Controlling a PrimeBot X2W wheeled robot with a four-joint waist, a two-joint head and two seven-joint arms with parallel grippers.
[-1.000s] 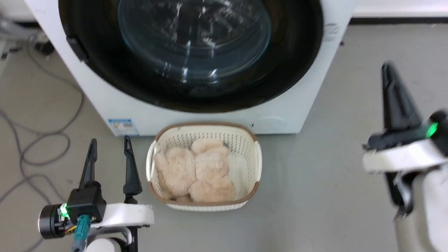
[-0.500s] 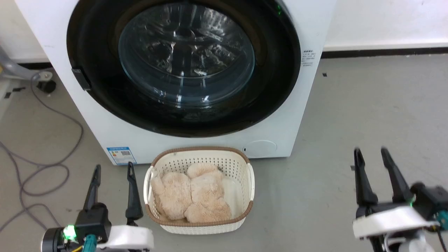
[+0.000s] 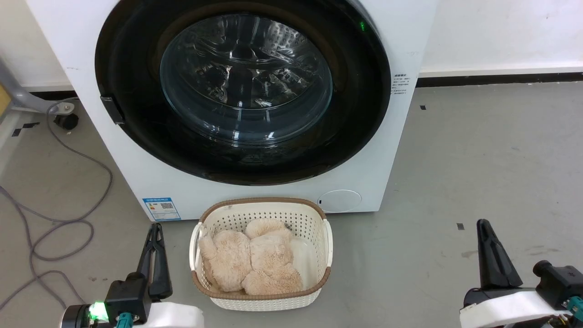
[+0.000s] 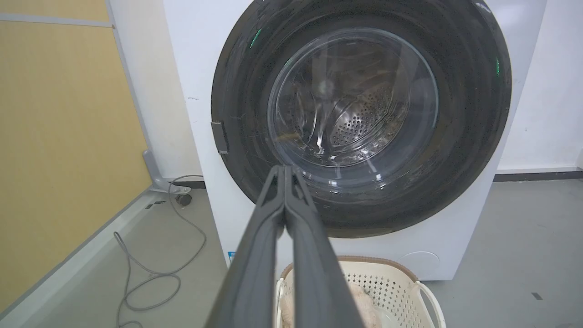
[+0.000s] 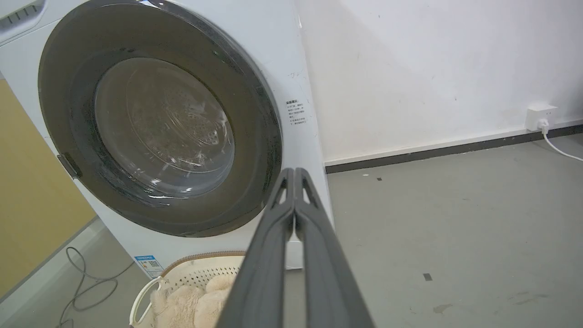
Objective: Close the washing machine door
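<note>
"Where is there room to reach?"
"Over the grey floor (image 3: 478, 159), to the right of the washing machine (image 3: 136, 177). It is wide there."
"What is in the way?"
"The basket (image 3: 262, 201) sits low, just in front of it. A cable (image 3: 111, 175) loops on the left."

Floor (image 3: 455, 159): washing machine (image 3: 136, 173), basket (image 3: 329, 237), cable (image 3: 111, 177)

grey floor (image 3: 478, 150) meets a white wall (image 5: 432, 68) at a dark skirting strip (image 5: 455, 148), with a yellow panel (image 4: 59, 136), a loose grey cable (image 3: 68, 228) and a wall socket (image 5: 539, 116).
</note>
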